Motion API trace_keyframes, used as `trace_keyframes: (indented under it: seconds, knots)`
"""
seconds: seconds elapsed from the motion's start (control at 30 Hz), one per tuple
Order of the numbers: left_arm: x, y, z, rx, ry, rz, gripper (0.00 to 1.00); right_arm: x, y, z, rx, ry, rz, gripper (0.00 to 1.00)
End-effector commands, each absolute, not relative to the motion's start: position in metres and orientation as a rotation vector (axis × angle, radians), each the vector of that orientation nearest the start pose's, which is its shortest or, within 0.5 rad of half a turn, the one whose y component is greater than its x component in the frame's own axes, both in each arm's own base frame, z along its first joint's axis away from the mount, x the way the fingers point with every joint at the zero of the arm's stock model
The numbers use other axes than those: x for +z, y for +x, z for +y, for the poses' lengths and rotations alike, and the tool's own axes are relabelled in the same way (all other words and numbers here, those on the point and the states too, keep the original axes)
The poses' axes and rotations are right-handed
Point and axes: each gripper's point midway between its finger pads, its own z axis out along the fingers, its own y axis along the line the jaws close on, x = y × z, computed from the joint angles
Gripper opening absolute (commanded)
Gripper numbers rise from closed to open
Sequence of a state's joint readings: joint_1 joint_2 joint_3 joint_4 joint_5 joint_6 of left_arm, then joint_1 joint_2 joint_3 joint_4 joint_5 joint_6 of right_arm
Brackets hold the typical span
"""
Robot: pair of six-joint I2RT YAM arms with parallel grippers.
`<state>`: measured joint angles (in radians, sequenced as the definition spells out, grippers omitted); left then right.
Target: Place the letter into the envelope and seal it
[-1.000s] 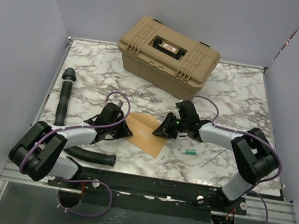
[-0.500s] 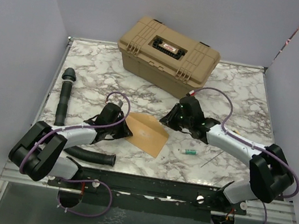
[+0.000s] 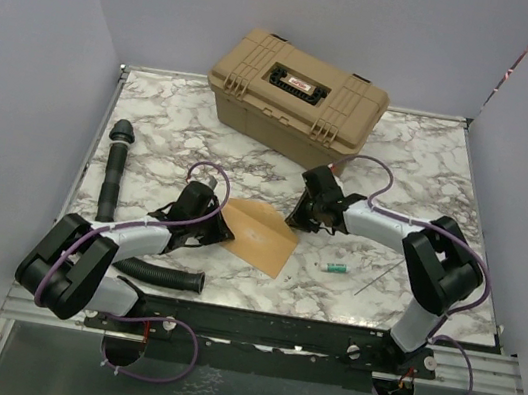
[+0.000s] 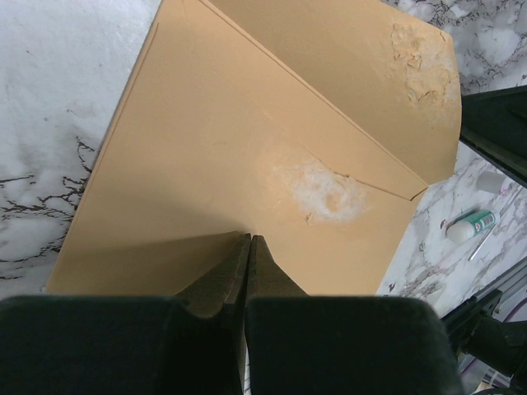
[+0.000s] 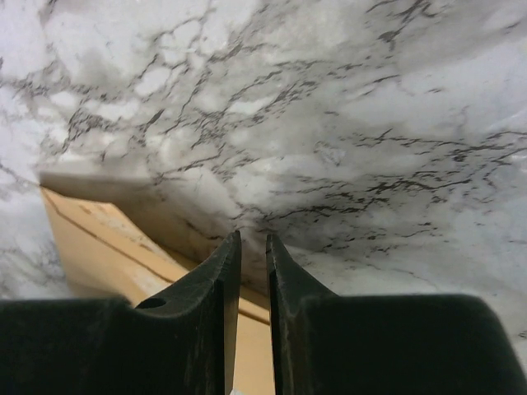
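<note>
Pinching the near left edge of the envelope (image 4: 206, 148), the left gripper (image 4: 249, 239) has its jaws pressed flat together on the paper, and I'd judge that grip is there to anchor the envelope against the marble table (image 5: 370, 123) so it cannot slide while the other arm works. Off to its left a black pipe (image 3: 113, 172) lies well apart and plays no part. The envelope rests back-side up between the two arms, its triangular flap (image 4: 346, 74) open and pointing away to the right, with pale patches of scuffed glue on both flap and body. I can see no separate letter anywhere, so it is likely inside already, though the pictures cannot confirm that. Just beyond the flap's edge the right gripper (image 5: 253, 240) hangs low, jaws drawn almost together with only a narrow slit and nothing in it, probably set that way to push the flap over. A green-capped glue stick (image 3: 335, 268) lies near, further right
</note>
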<state>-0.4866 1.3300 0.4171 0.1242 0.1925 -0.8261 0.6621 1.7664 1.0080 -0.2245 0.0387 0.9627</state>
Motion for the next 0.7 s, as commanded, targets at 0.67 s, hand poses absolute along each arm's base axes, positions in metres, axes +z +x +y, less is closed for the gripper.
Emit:
trace_keyframes:
  seconds: [0.67]
  knots:
    - [0.008,0.231,-0.189,-0.758,-0.362,2.539,0.0,0.009,0.247,0.321,0.561,-0.114,2.733,0.27]
